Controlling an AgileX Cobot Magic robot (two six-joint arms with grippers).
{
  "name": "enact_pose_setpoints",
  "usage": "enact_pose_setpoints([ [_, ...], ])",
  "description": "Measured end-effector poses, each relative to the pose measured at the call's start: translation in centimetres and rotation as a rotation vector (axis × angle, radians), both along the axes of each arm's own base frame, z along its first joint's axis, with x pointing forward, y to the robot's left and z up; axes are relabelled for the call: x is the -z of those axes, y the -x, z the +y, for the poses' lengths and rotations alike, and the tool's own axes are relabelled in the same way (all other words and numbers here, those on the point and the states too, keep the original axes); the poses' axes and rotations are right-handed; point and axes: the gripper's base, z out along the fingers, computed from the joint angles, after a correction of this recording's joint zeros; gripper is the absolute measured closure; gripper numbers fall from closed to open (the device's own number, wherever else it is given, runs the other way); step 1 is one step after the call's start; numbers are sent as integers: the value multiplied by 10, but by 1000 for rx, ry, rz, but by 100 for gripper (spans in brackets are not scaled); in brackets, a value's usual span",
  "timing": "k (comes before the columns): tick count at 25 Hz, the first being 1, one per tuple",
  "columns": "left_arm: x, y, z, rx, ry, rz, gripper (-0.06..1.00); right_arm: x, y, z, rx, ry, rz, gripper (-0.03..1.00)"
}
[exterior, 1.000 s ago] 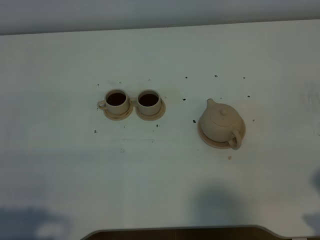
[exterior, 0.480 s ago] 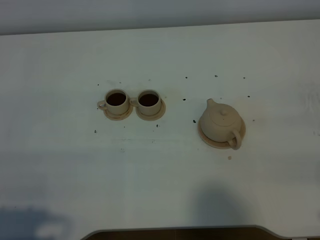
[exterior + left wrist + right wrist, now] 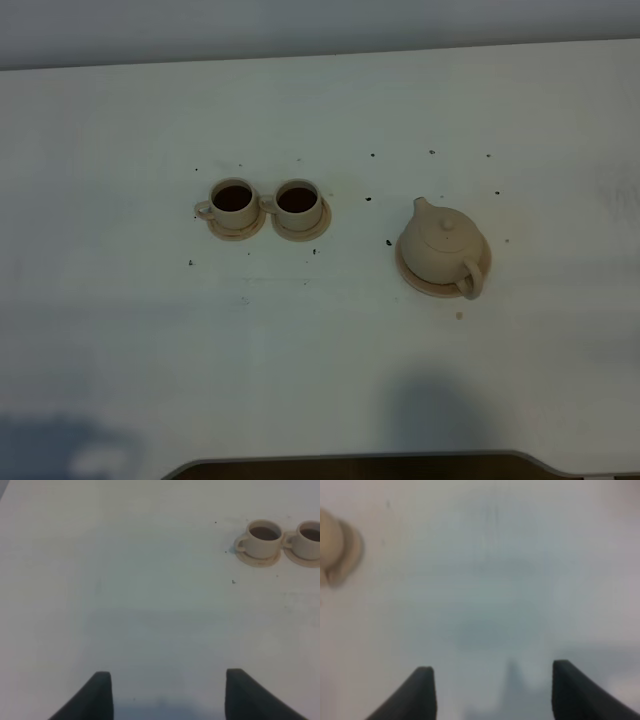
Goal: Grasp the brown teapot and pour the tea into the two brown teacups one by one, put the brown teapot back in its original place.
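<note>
Your right wrist view is blurred, the teapot (image 3: 332, 547) cut off; both arms' fingers (image 3: 102, 692) spread, empty. Tan teapot on its saucer (image 3: 417, 283), right of the filled teacups (image 3: 266, 204).

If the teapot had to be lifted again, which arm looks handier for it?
Probably the right. The teapot sits on its saucer on the right side of the table, and it shows at the edge of the right wrist view. The left wrist view shows only the two filled cups.

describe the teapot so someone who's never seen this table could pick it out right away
On the white table, look right of the two small cups. The brown teapot sits on a flat round saucer. It is the biggest piece, squat, with a knobbed lid, and no dark tea shows.
</note>
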Motion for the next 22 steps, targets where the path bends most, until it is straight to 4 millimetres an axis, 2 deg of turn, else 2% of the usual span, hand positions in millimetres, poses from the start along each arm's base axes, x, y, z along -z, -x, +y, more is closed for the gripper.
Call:
enact_pose_setpoints([
  [6,0,0,0,0,0,0,45,0,19,1,1,12,-120,45],
  [22,0,0,0,0,0,0,45,0,19,1,1,13,-124,45],
])
